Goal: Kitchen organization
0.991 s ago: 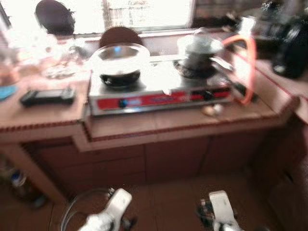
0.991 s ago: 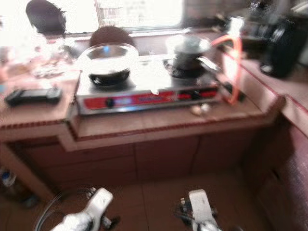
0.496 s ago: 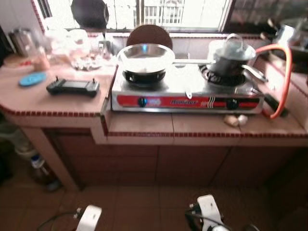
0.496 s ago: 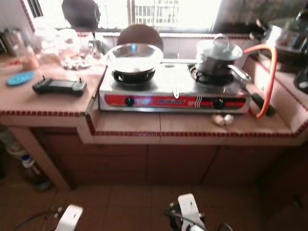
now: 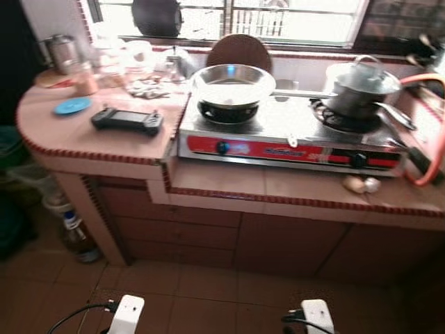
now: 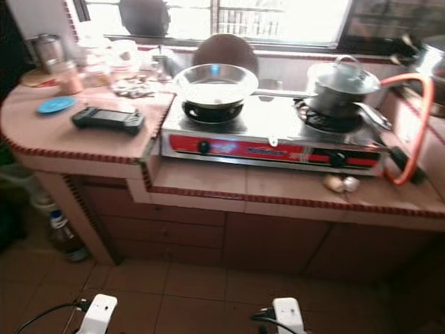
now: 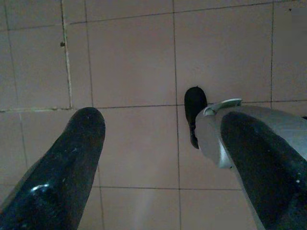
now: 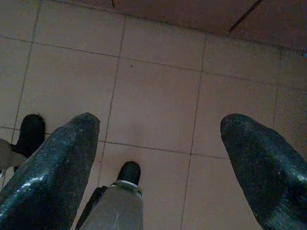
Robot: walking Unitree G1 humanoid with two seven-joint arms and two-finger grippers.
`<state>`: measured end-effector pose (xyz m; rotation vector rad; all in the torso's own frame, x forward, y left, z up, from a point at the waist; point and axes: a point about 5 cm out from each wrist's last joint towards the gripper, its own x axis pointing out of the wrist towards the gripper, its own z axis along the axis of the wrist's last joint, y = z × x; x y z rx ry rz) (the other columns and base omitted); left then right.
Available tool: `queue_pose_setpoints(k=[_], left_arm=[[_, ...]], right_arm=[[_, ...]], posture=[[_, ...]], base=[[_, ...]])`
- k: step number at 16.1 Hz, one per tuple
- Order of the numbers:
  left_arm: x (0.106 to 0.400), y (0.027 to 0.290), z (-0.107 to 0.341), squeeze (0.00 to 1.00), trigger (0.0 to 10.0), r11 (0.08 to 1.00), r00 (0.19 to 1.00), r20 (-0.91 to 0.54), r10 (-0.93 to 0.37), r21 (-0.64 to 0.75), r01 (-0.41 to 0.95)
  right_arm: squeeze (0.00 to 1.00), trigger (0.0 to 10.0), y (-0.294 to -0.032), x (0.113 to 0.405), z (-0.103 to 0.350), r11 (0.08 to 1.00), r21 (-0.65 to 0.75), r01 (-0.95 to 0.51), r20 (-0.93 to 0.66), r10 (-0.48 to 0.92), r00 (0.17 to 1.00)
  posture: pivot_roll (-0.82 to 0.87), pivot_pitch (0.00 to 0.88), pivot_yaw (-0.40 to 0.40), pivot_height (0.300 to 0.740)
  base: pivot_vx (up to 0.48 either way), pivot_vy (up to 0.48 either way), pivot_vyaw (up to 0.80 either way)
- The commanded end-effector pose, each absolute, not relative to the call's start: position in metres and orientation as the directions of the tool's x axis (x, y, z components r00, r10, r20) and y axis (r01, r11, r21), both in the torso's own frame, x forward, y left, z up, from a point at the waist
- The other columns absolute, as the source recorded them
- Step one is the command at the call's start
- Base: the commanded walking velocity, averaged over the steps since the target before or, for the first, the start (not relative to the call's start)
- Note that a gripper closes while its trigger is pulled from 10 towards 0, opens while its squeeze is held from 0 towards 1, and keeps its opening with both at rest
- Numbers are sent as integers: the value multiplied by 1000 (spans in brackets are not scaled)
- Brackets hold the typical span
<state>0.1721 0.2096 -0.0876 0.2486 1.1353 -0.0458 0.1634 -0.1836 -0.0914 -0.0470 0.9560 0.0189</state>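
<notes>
A red-fronted two-burner gas stove stands on the pink tiled counter. On its left burner rests a wide steel frying pan; a lidded steel pot is on the right burner. A black handheld device lies on the counter left of the stove, near a blue disc. Both arms hang low in front of the counter. My left gripper and right gripper are open over the floor tiles, holding nothing.
Jars, a metal canister and glassware crowd the counter's back left under the window. Two small pale lumps lie in front of the stove's right end beside an orange hose. A bottle stands on the floor by the counter's left end.
The camera has swung left and steadied, so the counter's left end and the floor bottle show more fully. Both arms sit lower in the picture. Nothing on the counter has moved.
</notes>
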Motion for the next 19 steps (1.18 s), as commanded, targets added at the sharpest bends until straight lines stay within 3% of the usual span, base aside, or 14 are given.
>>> queue_pose_setpoints(k=[1,6,10,16,19], left_arm=[[179,203,-86,0,10000,962,432,-898,81,184,201],[190,193,-82,0,10000,953,457,-887,67,193,233],[191,187,-82,0,10000,903,443,-895,52,232,362],[205,189,-75,0,10000,838,454,-890,45,281,468],[211,190,-71,0,10000,808,462,-885,57,313,499]], right_arm=[[0,10000,-185,162,-92,999,-33,-32,-828,-9,561],[0,10000,-182,168,-90,996,-49,-70,-820,0,572],[0,10000,-181,167,-91,997,-48,-60,-823,-5,568],[0,10000,-174,148,-99,999,-37,19,-843,-41,537],[0,10000,-173,146,-100,999,-42,26,-847,-49,530]], posture=[[211,0,-51,740],[219,0,-52,740],[204,0,-31,740],[190,0,74,740],[184,0,91,740]], base=[[0,0,0],[0,0,0],[0,0,0],[0,0,0],[0,0,0]])
